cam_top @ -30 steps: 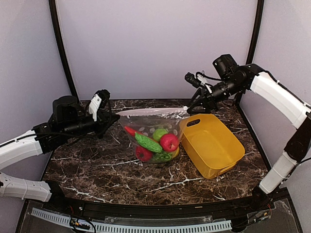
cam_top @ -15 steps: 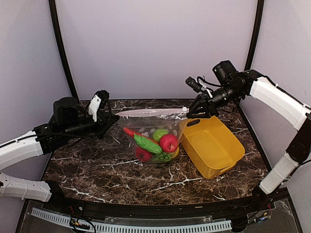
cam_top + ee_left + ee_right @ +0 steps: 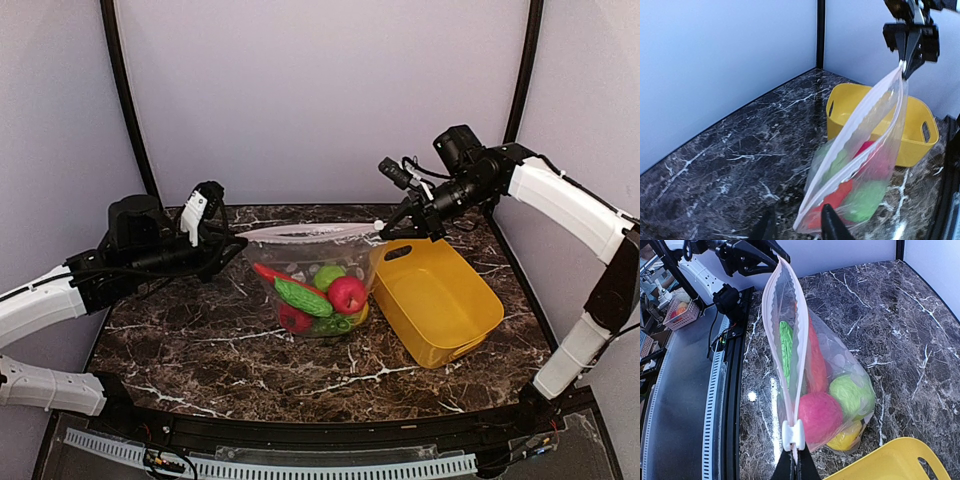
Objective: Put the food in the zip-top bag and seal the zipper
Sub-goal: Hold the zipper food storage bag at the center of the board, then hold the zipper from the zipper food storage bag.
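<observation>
The clear zip-top bag [image 3: 300, 258] hangs stretched between my two grippers, its bottom on the marble table. The food is inside it: a red apple [image 3: 347, 293], a green cucumber [image 3: 303, 296], and green and yellow pieces [image 3: 852, 395]. The pinkish zipper [image 3: 310, 233] gapes open along the mouth [image 3: 769, 315]. Its white slider [image 3: 792, 434] sits at the right end. My right gripper [image 3: 795, 467] is shut on the bag's end tab just behind the slider. My left gripper [image 3: 799, 230] has its fingers apart, with the bag's other corner between them, against the right finger [image 3: 832, 225].
The empty yellow tub [image 3: 440, 300] stands right of the bag, close under my right gripper [image 3: 388, 228]. Walls and black frame posts close the back and sides. A black rail runs along the table's near edge.
My right gripper has moved slightly left and lower with the bag end, and the bag has shifted a little left. My left gripper has opened slightly at the bag's left corner.
</observation>
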Motion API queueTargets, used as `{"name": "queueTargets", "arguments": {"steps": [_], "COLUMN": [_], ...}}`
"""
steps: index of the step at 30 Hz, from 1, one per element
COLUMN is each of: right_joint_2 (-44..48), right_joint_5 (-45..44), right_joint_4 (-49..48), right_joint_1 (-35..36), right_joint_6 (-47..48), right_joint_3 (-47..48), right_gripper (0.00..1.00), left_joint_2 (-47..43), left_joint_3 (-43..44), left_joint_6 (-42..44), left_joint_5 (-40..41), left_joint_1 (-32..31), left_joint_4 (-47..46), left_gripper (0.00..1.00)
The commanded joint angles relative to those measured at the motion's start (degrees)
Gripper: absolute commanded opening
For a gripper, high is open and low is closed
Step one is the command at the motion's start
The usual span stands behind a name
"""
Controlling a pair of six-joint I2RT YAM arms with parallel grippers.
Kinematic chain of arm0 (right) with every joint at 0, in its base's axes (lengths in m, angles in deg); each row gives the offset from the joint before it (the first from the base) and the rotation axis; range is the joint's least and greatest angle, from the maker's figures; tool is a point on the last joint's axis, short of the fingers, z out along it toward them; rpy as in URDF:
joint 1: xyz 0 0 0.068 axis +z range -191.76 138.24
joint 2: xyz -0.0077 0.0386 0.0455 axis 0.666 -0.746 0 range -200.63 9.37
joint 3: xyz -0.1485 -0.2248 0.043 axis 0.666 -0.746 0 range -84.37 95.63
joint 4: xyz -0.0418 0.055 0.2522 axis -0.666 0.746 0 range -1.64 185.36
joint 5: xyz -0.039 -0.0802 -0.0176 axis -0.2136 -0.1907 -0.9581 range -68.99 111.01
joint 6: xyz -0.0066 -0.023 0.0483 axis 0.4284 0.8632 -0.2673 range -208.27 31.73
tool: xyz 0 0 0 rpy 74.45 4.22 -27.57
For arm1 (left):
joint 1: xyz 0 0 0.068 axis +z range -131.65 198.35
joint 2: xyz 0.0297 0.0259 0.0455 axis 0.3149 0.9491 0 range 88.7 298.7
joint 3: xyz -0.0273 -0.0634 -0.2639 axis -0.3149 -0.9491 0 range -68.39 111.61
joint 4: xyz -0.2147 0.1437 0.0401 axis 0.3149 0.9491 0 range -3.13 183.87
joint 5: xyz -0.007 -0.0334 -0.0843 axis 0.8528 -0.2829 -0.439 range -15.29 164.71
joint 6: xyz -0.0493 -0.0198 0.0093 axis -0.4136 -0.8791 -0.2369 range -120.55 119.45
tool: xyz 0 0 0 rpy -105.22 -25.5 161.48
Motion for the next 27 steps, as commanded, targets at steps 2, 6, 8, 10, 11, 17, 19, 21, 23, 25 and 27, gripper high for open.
{"name": "queueTargets", "arguments": {"steps": [2,6,8,10,11,17,19,21,23,25,27], "right_joint_2": [1.87,1.49,0.66,-0.14,-0.5,-1.19,-1.45,-1.57,-1.62,-1.61,-1.64], "right_joint_5": [-0.89,-1.54,-1.59,-1.74,-1.76,-2.38,-2.61,-2.79,-3.05,-3.08,-3.23], "right_joint_4": [0.29,0.32,0.67,1.26,1.6,2.05,2.36,2.5,2.49,2.5,2.59], "right_joint_1": [1.63,3.54,4.22,5.07,5.52,7.52,7.9,8.17,8.39,8.48,8.57], "right_joint_6": [2.03,2.5,2.59,2.88,2.99,3.16,3.26,3.36,3.36,3.33,3.29], "right_joint_3": [2.36,4.64,6.21,7.59,8.3,10.24,10.53,10.65,10.65,10.74,10.78], "right_gripper": [0.0,0.0,0.0,0.0,0.0,0.0,0.0,0.0,0.0,0.0,0.0], "left_joint_2": [-0.46,6.52,11.97,17.39,20.38,29.5,31.66,33.35,34.22,34.75,35.27], "left_joint_3": [10.96,21.07,28.49,33.21,34.43,41.0,42.77,44.2,44.38,44.54,44.53], "left_joint_6": [-1.66,-1.15,-0.43,0.7,1.48,3.76,4.75,5.44,5.66,5.84,6.0], "left_joint_5": [-3.65,-10.1,-13.12,-15.12,-15.66,-19.06,-19.66,-20.02,-20.53,-21.02,-21.12], "left_joint_1": [-0.18,-2.75,-4.94,-7.34,-8.04,-11.03,-11.9,-12.13,-12.21,-12.22,-12.26], "left_joint_4": [3.55,5.52,7.29,8.84,9.46,10.39,11.66,12.56,12.22,12.05,12.02], "left_gripper": [0.48,0.57,0.58,0.59,0.59,0.58,0.56,0.52,0.48,0.41,0.35]}}
